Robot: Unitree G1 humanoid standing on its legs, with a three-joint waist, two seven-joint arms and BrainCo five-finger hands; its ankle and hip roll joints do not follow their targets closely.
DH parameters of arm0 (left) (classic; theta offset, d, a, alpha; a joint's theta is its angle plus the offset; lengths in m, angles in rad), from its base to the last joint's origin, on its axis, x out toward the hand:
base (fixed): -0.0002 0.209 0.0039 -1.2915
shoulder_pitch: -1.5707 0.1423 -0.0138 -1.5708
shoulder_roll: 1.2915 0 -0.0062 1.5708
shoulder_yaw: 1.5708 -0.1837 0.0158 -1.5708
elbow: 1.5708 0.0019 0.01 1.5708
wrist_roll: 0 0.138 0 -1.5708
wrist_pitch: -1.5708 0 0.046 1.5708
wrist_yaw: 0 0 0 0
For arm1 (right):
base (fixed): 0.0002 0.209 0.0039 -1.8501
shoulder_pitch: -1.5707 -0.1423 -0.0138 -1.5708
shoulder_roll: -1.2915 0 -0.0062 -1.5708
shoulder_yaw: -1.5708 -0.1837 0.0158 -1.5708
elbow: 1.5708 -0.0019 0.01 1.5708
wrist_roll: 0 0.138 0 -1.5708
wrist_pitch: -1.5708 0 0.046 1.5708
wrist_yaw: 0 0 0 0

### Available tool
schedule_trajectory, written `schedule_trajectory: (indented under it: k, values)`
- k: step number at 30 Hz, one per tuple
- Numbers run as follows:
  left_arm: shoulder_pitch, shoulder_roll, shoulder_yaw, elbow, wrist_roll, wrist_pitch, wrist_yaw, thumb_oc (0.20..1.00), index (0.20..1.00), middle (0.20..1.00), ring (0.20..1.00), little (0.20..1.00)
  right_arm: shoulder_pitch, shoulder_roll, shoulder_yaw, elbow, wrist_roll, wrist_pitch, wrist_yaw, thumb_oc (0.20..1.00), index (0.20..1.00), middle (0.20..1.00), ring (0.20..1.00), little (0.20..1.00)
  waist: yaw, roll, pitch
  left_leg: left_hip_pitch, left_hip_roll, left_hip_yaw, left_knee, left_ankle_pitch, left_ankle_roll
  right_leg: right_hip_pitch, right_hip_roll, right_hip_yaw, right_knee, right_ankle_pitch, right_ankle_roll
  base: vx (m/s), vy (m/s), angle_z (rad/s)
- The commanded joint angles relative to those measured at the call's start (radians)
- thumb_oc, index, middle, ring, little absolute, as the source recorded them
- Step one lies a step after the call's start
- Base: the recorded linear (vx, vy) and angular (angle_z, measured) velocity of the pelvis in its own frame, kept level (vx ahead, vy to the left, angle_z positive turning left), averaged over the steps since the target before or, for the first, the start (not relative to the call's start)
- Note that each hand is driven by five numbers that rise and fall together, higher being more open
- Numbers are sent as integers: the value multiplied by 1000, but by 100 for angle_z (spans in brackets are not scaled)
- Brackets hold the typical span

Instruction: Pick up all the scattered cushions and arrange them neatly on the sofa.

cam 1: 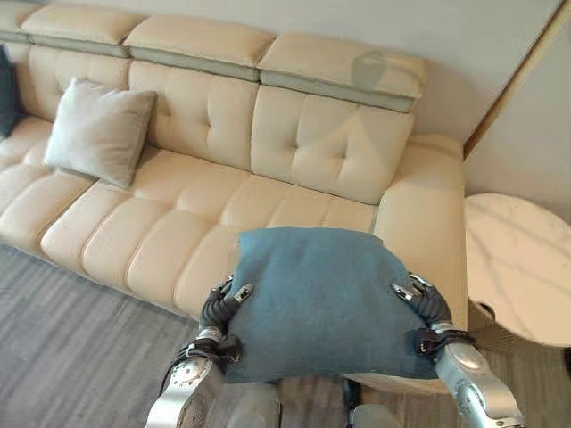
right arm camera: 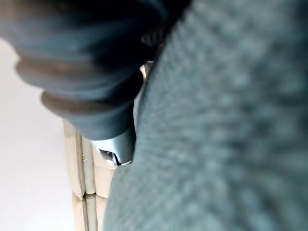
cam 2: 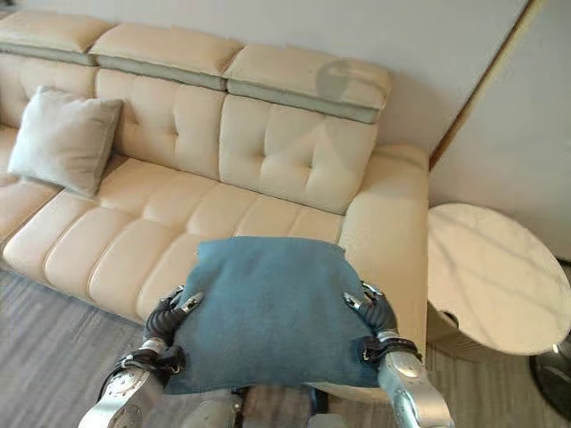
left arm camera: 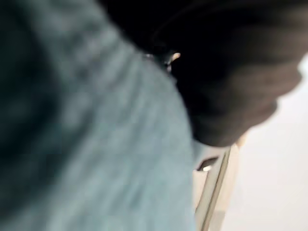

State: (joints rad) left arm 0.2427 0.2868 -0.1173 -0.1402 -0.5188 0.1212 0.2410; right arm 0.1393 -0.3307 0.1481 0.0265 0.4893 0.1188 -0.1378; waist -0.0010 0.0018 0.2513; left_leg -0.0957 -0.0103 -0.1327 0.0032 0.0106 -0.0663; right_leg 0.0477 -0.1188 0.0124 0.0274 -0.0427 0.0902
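Above the sofa edge, left hand and right hand clamp the blue cushion, fingers curled over its sides. Carry it forward, set it upright against the backrest.

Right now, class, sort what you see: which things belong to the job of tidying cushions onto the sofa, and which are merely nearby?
Part of the job:
blue cushion, held between the left hand and right hand
grey cushion, leaning on the backrest
sofa

Merely nearby:
round marble side table
dark cushion at the sofa's far left
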Motion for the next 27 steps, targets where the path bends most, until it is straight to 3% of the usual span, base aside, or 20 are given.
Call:
schedule_trajectory:
  k: [1,5,6,8,10,18,27]
  values:
    - [-27,5,-7,-114,26,-104,-40,200,200,200,200,200,-52,34,38,-128,-31,-70,47,200,200,200,200,200,-8,-44,-113,2,-24,16,-90,79,23,151,84,-56,-92,-82,-33,333,321,-26]
    - [-23,23,-5,-104,24,-98,-35,200,200,200,200,200,-75,53,49,-121,-55,-62,52,200,200,200,200,200,8,-64,-130,49,-25,97,-90,31,64,113,48,-33,-24,-73,5,288,306,-63]
    - [-22,38,5,-103,27,-98,-27,200,200,200,200,200,-86,65,59,-113,-64,-57,54,200,200,200,200,200,18,-71,-128,78,-23,139,-90,3,87,73,32,-28,52,-52,31,204,250,-64]
    - [-21,44,8,-102,29,-97,-24,200,200,200,200,200,-88,71,64,-110,-66,-55,57,200,200,200,200,200,24,-72,-124,87,-23,154,-90,-5,95,51,28,-26,98,-43,40,178,201,-85]
    - [-20,58,25,-100,40,-92,-16,200,200,200,200,200,-81,87,72,-103,-73,-50,60,200,200,200,200,200,25,-76,-114,112,-19,185,-90,-31,104,9,15,-76,166,-16,53,219,179,-91]
    - [-23,67,44,-84,69,-89,-6,200,200,200,200,200,-64,90,72,-95,-39,-57,47,200,200,200,200,200,15,-66,-90,123,-12,222,-90,-44,84,-93,79,-125,-74,51,15,101,-1,-20]
    - [-79,53,38,-49,135,-115,41,200,200,200,200,200,-133,120,126,-40,-14,-99,-9,200,200,200,200,200,14,-40,-115,140,-18,193,-90,-58,72,-18,70,-184,-115,4,-3,181,-85,17]
